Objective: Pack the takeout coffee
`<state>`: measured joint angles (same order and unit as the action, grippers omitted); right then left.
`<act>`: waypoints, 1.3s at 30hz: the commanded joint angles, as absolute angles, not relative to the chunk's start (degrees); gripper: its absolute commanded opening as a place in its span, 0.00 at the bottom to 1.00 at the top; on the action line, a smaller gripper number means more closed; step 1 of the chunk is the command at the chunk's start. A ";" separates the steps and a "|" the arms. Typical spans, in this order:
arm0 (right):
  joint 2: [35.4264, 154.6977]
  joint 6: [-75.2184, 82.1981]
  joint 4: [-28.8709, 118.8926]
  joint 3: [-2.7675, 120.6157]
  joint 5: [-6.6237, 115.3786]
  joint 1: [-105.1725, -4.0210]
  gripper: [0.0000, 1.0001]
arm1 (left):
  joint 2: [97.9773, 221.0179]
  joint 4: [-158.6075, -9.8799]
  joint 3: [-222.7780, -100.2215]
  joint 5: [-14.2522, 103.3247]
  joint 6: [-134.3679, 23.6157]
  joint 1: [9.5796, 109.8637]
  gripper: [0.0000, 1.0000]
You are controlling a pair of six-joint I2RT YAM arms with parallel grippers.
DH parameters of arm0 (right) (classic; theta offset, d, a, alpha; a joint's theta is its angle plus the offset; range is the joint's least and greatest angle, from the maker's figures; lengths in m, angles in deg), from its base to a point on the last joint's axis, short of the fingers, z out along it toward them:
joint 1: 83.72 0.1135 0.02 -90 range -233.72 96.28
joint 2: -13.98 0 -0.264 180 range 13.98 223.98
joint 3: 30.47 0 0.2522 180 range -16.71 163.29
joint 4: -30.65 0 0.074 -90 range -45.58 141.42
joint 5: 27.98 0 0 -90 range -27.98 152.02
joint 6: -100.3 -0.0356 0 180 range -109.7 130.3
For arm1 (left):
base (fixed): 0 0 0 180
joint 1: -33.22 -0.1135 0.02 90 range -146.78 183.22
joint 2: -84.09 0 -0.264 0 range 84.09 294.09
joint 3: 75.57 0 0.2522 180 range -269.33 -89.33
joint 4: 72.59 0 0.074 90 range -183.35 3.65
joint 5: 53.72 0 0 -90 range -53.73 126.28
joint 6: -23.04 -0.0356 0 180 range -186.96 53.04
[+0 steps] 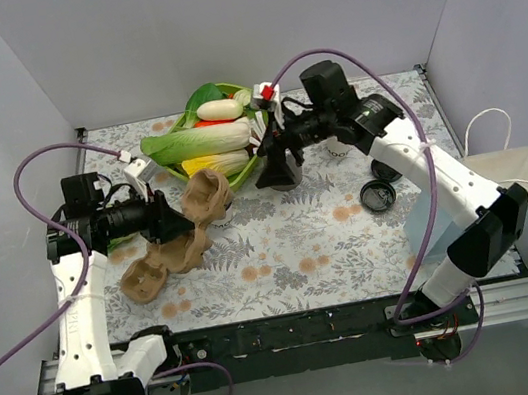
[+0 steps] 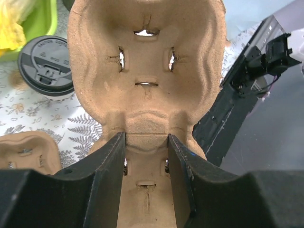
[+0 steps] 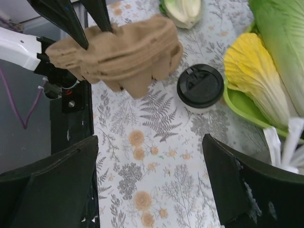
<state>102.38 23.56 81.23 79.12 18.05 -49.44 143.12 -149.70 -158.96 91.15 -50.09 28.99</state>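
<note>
The takeout coffee (image 3: 200, 86) is a cream-white cup with a black lid on it. It stands upright on the floral tablecloth beside the green bowl and also shows in the left wrist view (image 2: 46, 66). My left gripper (image 2: 146, 137) is shut on the middle strip of a brown pulp cup carrier (image 2: 145, 61) and holds it tilted above the table, just left of the coffee. In the top view this carrier (image 1: 206, 199) hides most of the cup. My right gripper (image 3: 152, 185) is open and empty, hovering over bare cloth near the coffee, right of the carrier (image 3: 118, 52).
A second pulp carrier (image 1: 150, 274) lies flat at the left front. The green bowl (image 1: 179, 171) of vegetables sits at the back. Two loose black lids (image 1: 379, 198) lie to the right. White straws (image 3: 290, 142) stand near my right fingers. A white paper bag (image 1: 518, 170) stands at the right edge.
</note>
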 commanded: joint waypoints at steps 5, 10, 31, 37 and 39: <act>107.93 23.13 78.43 84.98 17.63 -40.41 0.98 | 139.20 -150.77 -155.61 95.95 -51.49 30.58 0.20; 110.22 23.14 77.99 86.65 17.63 -38.20 0.98 | 137.97 -149.63 -153.84 97.27 -49.29 30.50 0.17; 113.30 14.88 73.77 88.93 14.65 -40.92 0.96 | 138.85 -149.28 -153.58 97.89 -49.38 30.58 0.15; 114.53 14.35 73.51 89.46 13.42 -41.27 0.97 | 138.67 -149.37 -153.67 97.71 -49.38 30.50 0.16; 114.88 14.26 73.51 89.55 13.41 -41.27 0.96 | 138.67 -149.45 -153.67 97.71 -49.38 30.50 0.16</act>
